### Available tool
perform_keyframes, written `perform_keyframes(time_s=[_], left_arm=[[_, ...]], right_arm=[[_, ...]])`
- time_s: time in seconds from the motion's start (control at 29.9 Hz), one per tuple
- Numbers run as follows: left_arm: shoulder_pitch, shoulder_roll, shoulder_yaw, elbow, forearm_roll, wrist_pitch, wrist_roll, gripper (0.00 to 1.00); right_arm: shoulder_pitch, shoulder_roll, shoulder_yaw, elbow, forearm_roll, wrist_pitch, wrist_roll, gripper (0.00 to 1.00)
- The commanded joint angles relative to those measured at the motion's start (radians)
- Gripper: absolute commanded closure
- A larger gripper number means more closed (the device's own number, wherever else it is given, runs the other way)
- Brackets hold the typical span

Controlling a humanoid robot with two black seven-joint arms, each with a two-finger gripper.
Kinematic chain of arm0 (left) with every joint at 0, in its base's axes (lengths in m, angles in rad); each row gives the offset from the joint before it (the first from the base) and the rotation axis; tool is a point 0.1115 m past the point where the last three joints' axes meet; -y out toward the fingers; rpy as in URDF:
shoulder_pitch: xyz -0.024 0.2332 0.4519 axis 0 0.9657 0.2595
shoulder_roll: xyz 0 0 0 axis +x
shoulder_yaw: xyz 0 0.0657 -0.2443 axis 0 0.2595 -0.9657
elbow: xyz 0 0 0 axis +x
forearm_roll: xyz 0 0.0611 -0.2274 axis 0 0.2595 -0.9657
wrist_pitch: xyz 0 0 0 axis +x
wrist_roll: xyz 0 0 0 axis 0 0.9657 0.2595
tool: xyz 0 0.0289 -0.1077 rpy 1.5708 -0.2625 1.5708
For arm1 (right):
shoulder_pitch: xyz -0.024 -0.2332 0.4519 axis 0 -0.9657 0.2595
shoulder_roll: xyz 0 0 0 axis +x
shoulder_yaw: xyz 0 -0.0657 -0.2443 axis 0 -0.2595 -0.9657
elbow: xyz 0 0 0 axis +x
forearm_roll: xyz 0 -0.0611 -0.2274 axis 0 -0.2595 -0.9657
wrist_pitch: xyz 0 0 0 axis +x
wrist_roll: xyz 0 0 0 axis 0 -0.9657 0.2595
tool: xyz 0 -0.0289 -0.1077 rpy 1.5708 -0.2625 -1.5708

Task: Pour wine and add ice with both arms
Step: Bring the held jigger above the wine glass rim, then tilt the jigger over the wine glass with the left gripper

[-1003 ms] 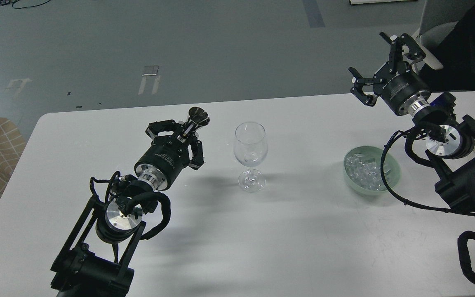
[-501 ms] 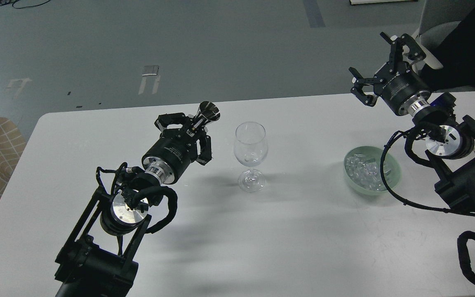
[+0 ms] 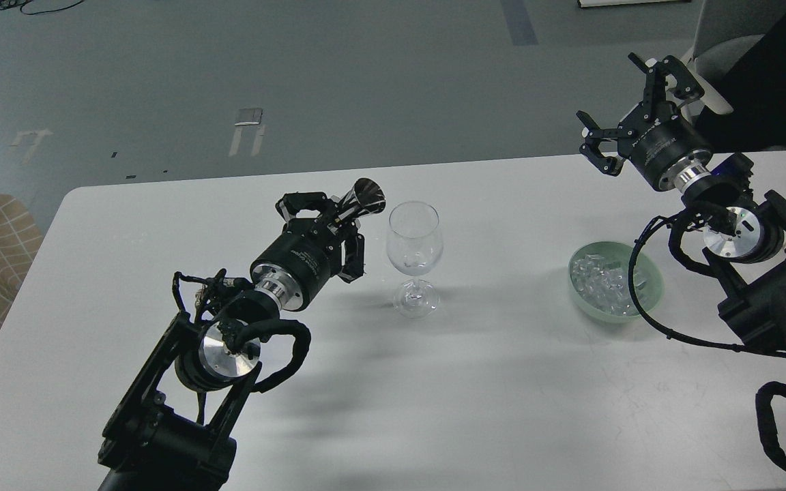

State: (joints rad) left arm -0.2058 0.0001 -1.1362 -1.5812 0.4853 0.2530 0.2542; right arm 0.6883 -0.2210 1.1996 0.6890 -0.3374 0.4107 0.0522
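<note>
Nearer the wine glass (image 3: 415, 256), left fingers (image 3: 311, 204) clamp the metal cup (image 3: 364, 198)

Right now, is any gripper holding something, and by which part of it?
The left gripper holds a small metal measuring cup by its narrow lower part, its flared mouth pointing at the wine glass. The right gripper is open and holds nothing.

Beside the wine glass (image 3: 415, 258), whether any wine lies in its bowl cannot be told, the lower part of the metal cup (image 3: 364, 198) is hidden inside the left gripper (image 3: 328, 221), and a black cable crosses the green bowl (image 3: 651, 292) over the ice (image 3: 601, 283).
</note>
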Motion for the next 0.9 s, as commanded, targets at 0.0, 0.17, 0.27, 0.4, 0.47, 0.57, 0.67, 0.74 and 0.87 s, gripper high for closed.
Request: perform_keyframes(time_s=[0.0,0.17,0.27,0.4,0.47,0.57,0.67,0.74,0.87], left_arm=[[-0.015,0.0,0.001,0.001,0.015,0.0,0.01,0.99],[-0.03,0.0,0.003,0.001,0.019,0.0,0.01,0.99],[-0.033,0.0,0.018,0.001,0.035,0.0,0.01,0.99],[-0.033,0.0,0.035,0.0,0.087,0.0,0.025,0.99],[-0.033,0.0,0.035,0.0,0.088,0.0,0.031,0.99],[-0.038,0.0,0.036,-0.006,0.09,0.0,0.031,0.99],[-0.043,0.0,0.036,-0.007,0.09,0.0,0.03,0.99],[-0.043,0.0,0.036,-0.008,0.096,0.0,0.03,0.99],[-0.044,0.0,0.036,-0.019,0.142,0.0,0.042,0.99]], right_arm=[[0.0,0.0,0.0,0.001,0.0,0.0,0.0,0.0],[0.0,0.0,0.0,0.0,0.0,0.0,0.0,0.0],[-0.001,0.002,0.0,0.001,0.0,0.0,0.0,0.0],[-0.001,0.002,0.0,0.0,0.0,0.0,0.0,0.0],[-0.001,0.003,0.0,0.001,0.0,0.0,0.002,0.0],[0.0,0.003,0.0,0.001,0.0,0.0,0.002,0.0],[0.0,0.005,0.002,0.001,0.0,0.0,0.0,0.0],[0.0,0.005,0.0,0.001,0.0,0.0,0.002,0.0],[0.0,0.008,0.0,0.001,0.0,0.0,0.002,0.0]])
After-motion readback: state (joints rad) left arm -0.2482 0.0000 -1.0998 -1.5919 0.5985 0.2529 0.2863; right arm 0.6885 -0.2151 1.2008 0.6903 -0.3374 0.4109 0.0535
